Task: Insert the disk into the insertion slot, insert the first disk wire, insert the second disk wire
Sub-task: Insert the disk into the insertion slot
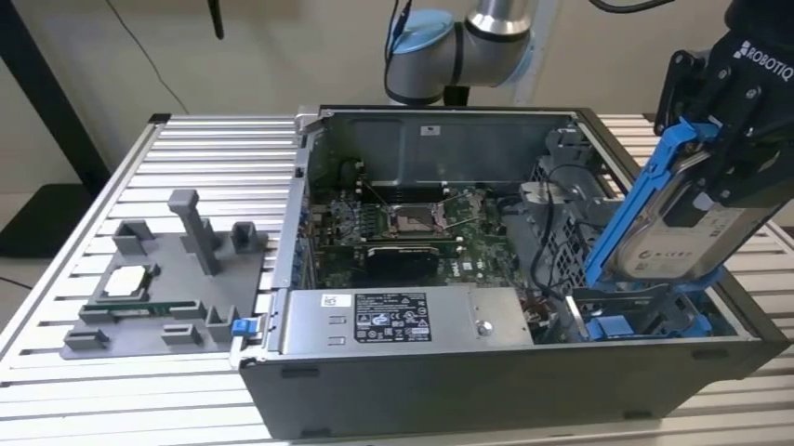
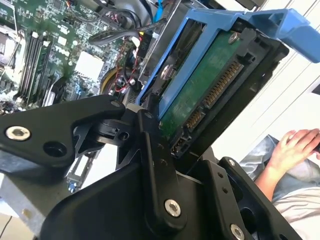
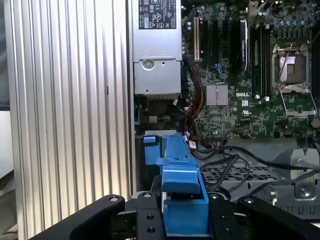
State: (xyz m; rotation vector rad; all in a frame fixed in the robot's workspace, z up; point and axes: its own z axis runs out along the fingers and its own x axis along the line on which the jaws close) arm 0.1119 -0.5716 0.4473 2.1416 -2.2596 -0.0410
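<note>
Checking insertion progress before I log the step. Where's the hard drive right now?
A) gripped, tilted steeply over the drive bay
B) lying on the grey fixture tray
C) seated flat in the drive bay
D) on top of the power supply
A: in the exterior view the gripper is shut on the hard drive in its blue carrier, which stands tilted with its lower end over the drive bay, not seated flat.

We saw the gripper [image 2: 201,100] clamped on the disk [image 2: 212,72], green circuit board facing us in the foreground; a motherboard [image 2: 45,45] and a person's hand [image 2: 295,145] lay in the background.
</note>
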